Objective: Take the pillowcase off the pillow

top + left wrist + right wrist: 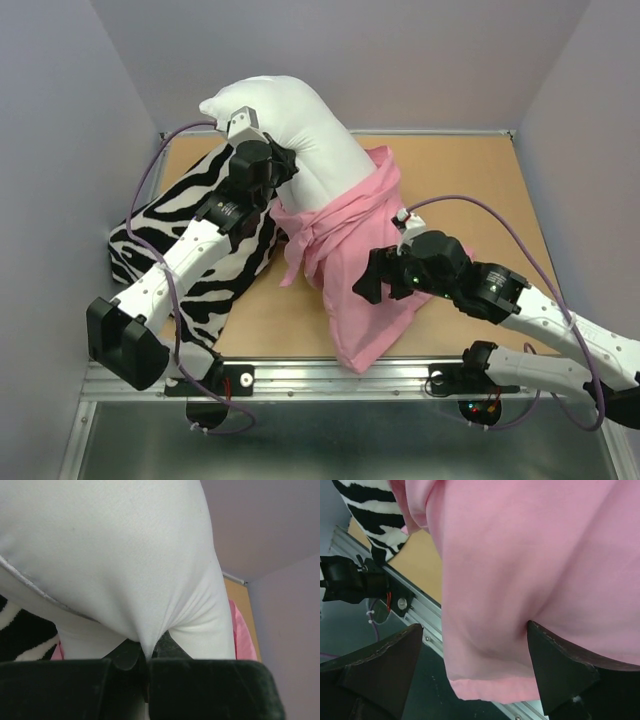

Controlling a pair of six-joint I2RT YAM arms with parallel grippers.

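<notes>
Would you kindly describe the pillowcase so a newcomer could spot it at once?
On the tan table, look just right of the zebra-striped pillow. The pillowcase is the bunched pink cloth trailing from the white pillow toward the near edge. Nothing else there is pink.

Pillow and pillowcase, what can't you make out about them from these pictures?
- Top view: the pillow's lower end, hidden inside the pillowcase.
- Left wrist: the pillow fills the view past the left pincer, leaving the pillowcase a pink sliver.
- Right wrist: the pillowcase hangs between the right pincer's fingers and blocks the pillow entirely.
</notes>
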